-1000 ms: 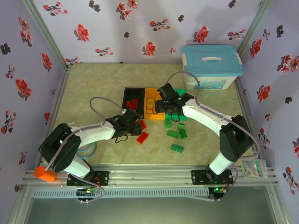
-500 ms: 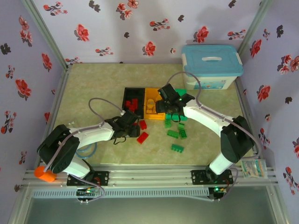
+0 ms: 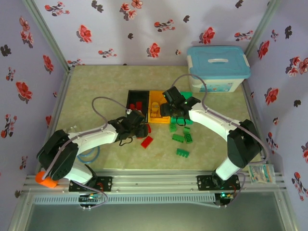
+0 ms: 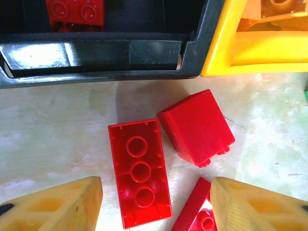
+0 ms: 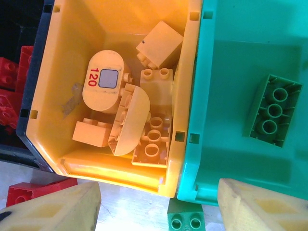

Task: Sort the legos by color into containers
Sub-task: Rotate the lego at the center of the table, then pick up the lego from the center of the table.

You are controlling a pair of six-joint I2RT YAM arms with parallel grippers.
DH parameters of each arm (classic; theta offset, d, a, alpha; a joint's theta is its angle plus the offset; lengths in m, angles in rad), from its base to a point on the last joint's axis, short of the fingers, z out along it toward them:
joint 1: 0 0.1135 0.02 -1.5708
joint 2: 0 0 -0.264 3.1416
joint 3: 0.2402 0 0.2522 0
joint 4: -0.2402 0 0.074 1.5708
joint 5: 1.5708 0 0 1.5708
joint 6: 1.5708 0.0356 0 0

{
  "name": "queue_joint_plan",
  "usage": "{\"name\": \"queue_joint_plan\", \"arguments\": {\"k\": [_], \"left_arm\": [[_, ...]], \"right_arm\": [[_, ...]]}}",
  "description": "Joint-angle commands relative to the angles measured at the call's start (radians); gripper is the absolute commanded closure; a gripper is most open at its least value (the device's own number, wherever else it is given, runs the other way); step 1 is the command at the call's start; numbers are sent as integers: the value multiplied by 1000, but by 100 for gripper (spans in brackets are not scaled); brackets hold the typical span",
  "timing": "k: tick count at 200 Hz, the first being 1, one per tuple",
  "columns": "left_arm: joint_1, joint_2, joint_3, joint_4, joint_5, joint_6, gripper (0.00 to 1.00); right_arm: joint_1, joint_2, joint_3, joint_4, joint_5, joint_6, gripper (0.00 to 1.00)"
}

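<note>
Three bins stand side by side mid-table: black (image 3: 135,102), orange (image 3: 156,108) and green (image 3: 186,109). My left gripper (image 3: 140,129) hangs open just before the black bin's near wall (image 4: 96,53). An upside-down red lego (image 4: 139,171) lies on the table between its fingers, untouched, with a second red lego (image 4: 196,127) and a third (image 4: 196,212) beside it. My right gripper (image 5: 159,209) is open over the near edges of the orange bin (image 5: 115,166) and green bin (image 5: 226,62). Several orange-yellow legos (image 5: 154,144) fill the orange bin. One green lego (image 5: 269,110) lies in the green bin.
Loose green legos (image 3: 182,152) and red legos (image 3: 147,142) lie on the table in front of the bins. A white tub with a light-blue lid (image 3: 219,67) stands at the back right. An orange cylinder (image 3: 45,179) sits by the left arm's base.
My left gripper has risen slightly, over the loose red legos, and its jaws have widened a little. The right arm has barely moved.
</note>
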State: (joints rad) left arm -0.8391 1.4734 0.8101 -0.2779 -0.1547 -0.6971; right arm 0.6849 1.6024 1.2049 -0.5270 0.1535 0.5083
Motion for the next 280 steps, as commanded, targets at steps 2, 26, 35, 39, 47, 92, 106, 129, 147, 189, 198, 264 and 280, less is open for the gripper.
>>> {"name": "queue_joint_plan", "arguments": {"k": [2,26,35,39,47,92,106,129,147,189,198,264,280], "left_arm": [[-3,35,26,-33,-19,17,40],[-5,63,35,-46,-18,17,40],[-5,72,35,-48,-19,18,41],[-5,76,36,-47,-19,16,41],[-5,81,35,-42,-19,15,41],[-5,131,34,-8,-14,9,42],[-5,149,37,-11,-14,9,44],[-4,150,34,-20,-28,3,52],[-5,124,33,-34,-44,5,63],[-6,3,55,-107,-117,29,71],[-5,-29,61,-120,-136,39,71],[108,-57,198,-119,-99,166,70],[144,-7,254,-112,-64,193,70]], "right_arm": [[-8,-21,-17,5,18,16,35],[-10,-17,-24,9,16,19,35],[-9,-15,-25,10,15,19,35],[-10,-14,-24,11,14,21,35],[-10,-11,-25,14,13,20,35],[-10,2,-23,19,4,25,35],[-10,2,-25,19,4,25,35],[-10,-4,-30,20,9,27,35],[-10,-3,-38,24,8,28,35],[-10,-2,-45,39,-9,38,35],[-10,-4,-49,40,-10,41,35],[0,-28,-101,67,-50,72,36],[4,-46,-119,65,-42,77,36]]}}
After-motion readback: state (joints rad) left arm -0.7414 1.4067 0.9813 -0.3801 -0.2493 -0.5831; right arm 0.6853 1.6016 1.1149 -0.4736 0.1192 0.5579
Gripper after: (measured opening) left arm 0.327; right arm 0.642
